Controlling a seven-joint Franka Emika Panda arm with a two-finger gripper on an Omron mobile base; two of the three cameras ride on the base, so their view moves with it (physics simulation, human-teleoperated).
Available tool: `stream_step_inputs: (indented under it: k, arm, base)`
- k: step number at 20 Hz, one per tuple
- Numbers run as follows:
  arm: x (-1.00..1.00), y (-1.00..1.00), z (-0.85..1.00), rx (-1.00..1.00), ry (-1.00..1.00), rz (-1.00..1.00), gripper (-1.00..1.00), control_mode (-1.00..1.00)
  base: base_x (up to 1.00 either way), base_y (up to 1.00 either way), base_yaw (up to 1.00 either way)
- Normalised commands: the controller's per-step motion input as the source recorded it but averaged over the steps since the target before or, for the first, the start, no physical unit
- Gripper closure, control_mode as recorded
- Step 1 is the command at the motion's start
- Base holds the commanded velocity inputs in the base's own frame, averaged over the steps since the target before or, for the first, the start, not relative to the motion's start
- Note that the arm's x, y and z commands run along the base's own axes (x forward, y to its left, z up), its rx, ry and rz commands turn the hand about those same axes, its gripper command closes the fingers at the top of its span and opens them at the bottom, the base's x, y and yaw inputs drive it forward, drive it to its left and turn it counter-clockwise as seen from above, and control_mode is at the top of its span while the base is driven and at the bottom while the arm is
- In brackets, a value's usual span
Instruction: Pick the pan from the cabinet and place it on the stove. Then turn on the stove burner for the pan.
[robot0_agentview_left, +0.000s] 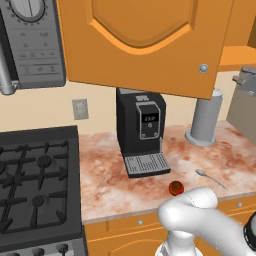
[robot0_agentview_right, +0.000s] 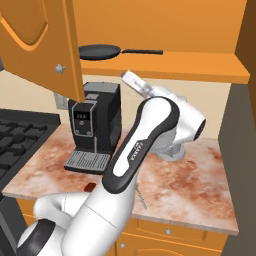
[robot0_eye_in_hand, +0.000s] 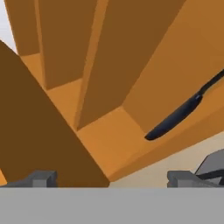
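Tall orange cabinet (robot0_agentview_right: 165, 30) standing open above the desk (robot0_agentview_right: 200, 170), door swung out toward the stove side. Black stove (robot0_agentview_left: 35, 185) set to the left of the desk, grates bare, no cookware on any stove burner (robot0_agentview_left: 44, 161). Black coffee machine (robot0_agentview_right: 95, 125) parked on the desk under the cabinet's open door, grey cylinder (robot0_agentview_left: 205, 122) a little to its right, small red item (robot0_agentview_left: 176, 188) and a spoon (robot0_agentview_left: 210, 177) near the desk's front edge.

White arm bent up from the base, wrist raised toward the cabinet's lower shelf.

Dark pan (robot0_agentview_right: 100, 51) resting flat on the cabinet's bottom shelf, inside the opening, well apart from the stove. Long axis running along the shelf: bowl at the end nearer the door, thin black handle pointing away from the door toward the cabinet's far side.

Pincer (robot0_eye_in_hand: 113, 178) spread wide, nothing between the tips, aimed up into the cabinet. From the pincer, pan (robot0_eye_in_hand: 175, 117) lying up and off to the right in the hand view, seen edge-on and slanted, not touching. Judged: reach not yet lined up; needs shifting toward the pan and rolling so the tips straddle the handle or rim across its length.
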Motion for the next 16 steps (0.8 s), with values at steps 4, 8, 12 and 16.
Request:
stream_step_inputs:
  k: [4,8,12,16]
  arm:
    - [0.4,0.08,0.0,0.06,0.26,0.22,-1.0,-1.0]
    - [0.29,0.14,0.0,0.05,0.24,0.21,-1.0,-1.0]
    - [0.1,0.25,0.0,0.04,0.19,0.21,-1.0,-1.0]
    - [0.0,0.3,0.0,0.03,0.14,0.19,-1.0,-1.0]
  base:
    - [0.0,0.0,0.0]
    - [0.0,0.0,0.0]
    - [0.0,0.0,0.0]
    - [0.0,0.0,0.0]
